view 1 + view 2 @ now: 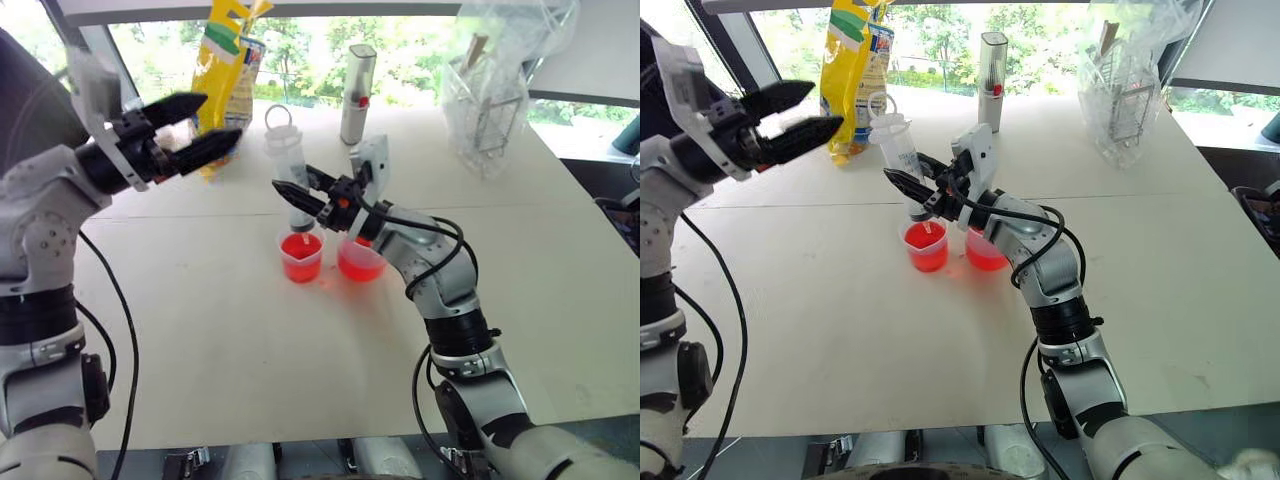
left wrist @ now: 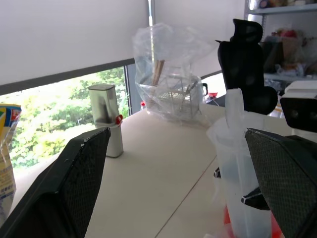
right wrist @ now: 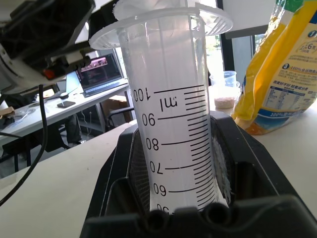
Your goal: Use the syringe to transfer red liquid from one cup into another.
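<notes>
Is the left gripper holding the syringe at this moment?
No, the left gripper is open in the air, apart from the syringe, which the right gripper clamps upright over the smaller cup.

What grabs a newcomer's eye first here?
The two cups of red liquid mid-table: the smaller cup and, beside it, the larger cup. The right gripper holds the clear syringe upright, tip down in the smaller cup. The left gripper hovers open, up by the yellow bag.
</notes>
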Motion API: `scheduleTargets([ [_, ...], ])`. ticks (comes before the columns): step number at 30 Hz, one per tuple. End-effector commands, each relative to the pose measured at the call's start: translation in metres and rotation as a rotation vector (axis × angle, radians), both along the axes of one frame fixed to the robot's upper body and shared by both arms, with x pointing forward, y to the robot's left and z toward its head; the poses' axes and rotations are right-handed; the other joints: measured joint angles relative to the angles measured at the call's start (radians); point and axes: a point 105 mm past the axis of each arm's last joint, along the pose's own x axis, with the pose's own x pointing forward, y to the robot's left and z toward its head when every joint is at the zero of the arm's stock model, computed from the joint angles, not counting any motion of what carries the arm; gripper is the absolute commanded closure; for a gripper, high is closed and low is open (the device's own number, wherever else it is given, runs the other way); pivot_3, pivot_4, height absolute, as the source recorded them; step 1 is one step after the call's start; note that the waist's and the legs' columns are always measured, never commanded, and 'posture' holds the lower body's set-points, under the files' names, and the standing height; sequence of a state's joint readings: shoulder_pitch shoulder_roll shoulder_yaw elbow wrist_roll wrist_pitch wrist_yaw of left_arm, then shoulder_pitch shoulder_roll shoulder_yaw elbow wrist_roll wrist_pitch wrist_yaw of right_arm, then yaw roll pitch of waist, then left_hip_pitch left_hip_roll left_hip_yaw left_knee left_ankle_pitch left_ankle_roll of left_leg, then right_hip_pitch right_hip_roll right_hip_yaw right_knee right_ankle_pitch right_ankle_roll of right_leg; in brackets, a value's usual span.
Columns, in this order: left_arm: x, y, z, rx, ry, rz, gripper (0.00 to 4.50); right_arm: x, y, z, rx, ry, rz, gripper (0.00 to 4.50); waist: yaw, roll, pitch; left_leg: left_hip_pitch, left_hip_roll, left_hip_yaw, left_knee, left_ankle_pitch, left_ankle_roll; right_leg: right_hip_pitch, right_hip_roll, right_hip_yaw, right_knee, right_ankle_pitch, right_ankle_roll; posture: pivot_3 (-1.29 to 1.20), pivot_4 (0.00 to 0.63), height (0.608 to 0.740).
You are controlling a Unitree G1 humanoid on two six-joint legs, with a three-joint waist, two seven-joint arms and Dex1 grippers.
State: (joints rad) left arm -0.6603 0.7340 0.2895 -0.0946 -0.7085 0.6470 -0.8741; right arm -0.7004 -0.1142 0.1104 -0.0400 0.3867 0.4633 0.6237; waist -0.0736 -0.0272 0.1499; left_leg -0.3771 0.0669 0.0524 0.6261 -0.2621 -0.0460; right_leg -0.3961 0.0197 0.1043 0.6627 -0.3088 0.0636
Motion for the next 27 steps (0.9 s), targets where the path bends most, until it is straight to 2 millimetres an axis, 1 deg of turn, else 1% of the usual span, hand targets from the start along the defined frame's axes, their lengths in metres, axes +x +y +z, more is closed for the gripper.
scheduleTargets([
  [1,-0.010,-0.002,-0.007,0.059,-0.003,-0.009,0.07,-0.003,-0.010,0.044,0.075,-0.064,-0.008,3.13,0.001,0.000,0.000,0.000,0.000,0.000,0.000,0.000,0.000,0.000,0.000,0.000,0.000,0.000,0.000,0.00,0.150,0.740],
  [4,-0.015,-0.005,-0.032,0.127,0.048,-0.023,0.07,0.007,-0.024,0.060,0.092,-0.002,-0.070,3.13,0.002,0.000,0.000,0.000,0.000,-0.001,-0.001,0.000,0.000,-0.001,0.000,0.000,0.000,0.000,0.000,0.00,0.150,0.740],
  [7,-0.019,-0.010,-0.041,0.138,0.067,-0.040,0.07,0.021,-0.044,0.079,0.111,0.058,-0.162,3.13,0.003,0.000,0.000,0.000,0.000,0.000,-0.001,0.000,0.000,-0.001,-0.002,0.000,0.000,0.000,0.000,0.00,0.150,0.740],
  [8,-0.020,-0.013,-0.043,0.140,0.068,-0.045,0.07,0.027,-0.055,0.086,0.105,0.087,-0.204,3.13,0.005,0.000,0.000,-0.001,0.000,0.000,-0.001,0.000,0.000,-0.001,-0.002,0.000,0.000,0.000,-0.001,0.00,0.150,0.740],
  [10,-0.022,-0.019,-0.047,0.140,0.069,-0.055,0.07,0.045,-0.084,0.092,0.065,0.161,-0.334,3.13,0.005,0.000,0.000,-0.002,0.000,0.000,-0.001,0.000,0.000,-0.001,-0.003,-0.001,-0.002,0.000,-0.001,0.00,0.150,0.740],
  [12,-0.025,-0.025,-0.051,0.141,0.073,-0.068,0.07,0.058,-0.113,0.088,0.011,0.260,-0.452,3.13,0.005,0.000,0.000,-0.002,-0.002,0.000,-0.001,0.000,0.000,-0.001,-0.005,-0.001,-0.003,-0.002,-0.003,0.00,0.150,0.740],
  [14,-0.026,-0.029,-0.053,0.140,0.073,-0.075,0.07,0.064,-0.136,0.075,-0.065,0.377,-0.531,3.13,0.004,0.000,0.000,-0.003,-0.002,0.002,-0.004,0.000,0.000,-0.001,-0.006,-0.001,-0.009,-0.002,-0.004,0.00,0.150,0.740],
  [16,-0.027,-0.033,-0.055,0.135,0.073,-0.077,0.07,0.067,-0.158,0.056,-0.127,0.479,-0.604,3.13,0.004,0.000,0.000,-0.003,-0.002,0.003,-0.007,0.000,0.000,-0.001,-0.006,-0.001,-0.012,-0.001,-0.003,0.00,0.150,0.740],
  [18,-0.028,-0.035,-0.057,0.129,0.076,-0.079,0.07,0.065,-0.173,0.035,-0.178,0.582,-0.643,3.13,0.003,0.000,0.000,-0.005,-0.003,0.003,-0.011,0.000,0.000,-0.003,-0.006,0.000,-0.014,0.000,0.000,0.00,0.150,0.740],
  [19,-0.029,-0.036,-0.058,0.127,0.078,-0.080,0.07,0.063,-0.179,0.022,-0.201,0.641,-0.659,3.13,0.002,0.000,-0.001,-0.006,-0.002,0.004,-0.011,0.000,0.000,-0.004,-0.005,0.001,-0.014,0.000,0.000,0.00,0.150,0.740],
  [22,-0.030,-0.040,-0.060,0.122,0.083,-0.086,0.07,0.056,-0.193,-0.016,-0.257,0.783,-0.688,3.13,0.003,0.001,-0.001,-0.012,0.000,0.002,-0.012,0.000,0.000,-0.011,0.000,0.001,-0.014,0.000,0.000,0.00,0.150,0.740],
  [24,-0.031,-0.042,-0.060,0.120,0.087,-0.091,0.07,0.051,-0.200,-0.039,-0.287,0.860,-0.703,3.13,0.004,0.001,-0.001,-0.012,0.000,0.002,-0.012,0.000,0.000,-0.012,0.001,0.001,-0.013,0.000,0.000,0.00,0.150,0.740],
  [27,-0.033,-0.044,-0.062,0.125,0.092,-0.096,0.07,0.043,-0.207,-0.065,-0.330,0.934,-0.720,3.13,0.003,0.001,-0.001,-0.012,0.000,0.002,-0.011,0.000,0.000,-0.012,0.001,0.001,-0.013,0.000,0.000,0.00,0.150,0.740],
])
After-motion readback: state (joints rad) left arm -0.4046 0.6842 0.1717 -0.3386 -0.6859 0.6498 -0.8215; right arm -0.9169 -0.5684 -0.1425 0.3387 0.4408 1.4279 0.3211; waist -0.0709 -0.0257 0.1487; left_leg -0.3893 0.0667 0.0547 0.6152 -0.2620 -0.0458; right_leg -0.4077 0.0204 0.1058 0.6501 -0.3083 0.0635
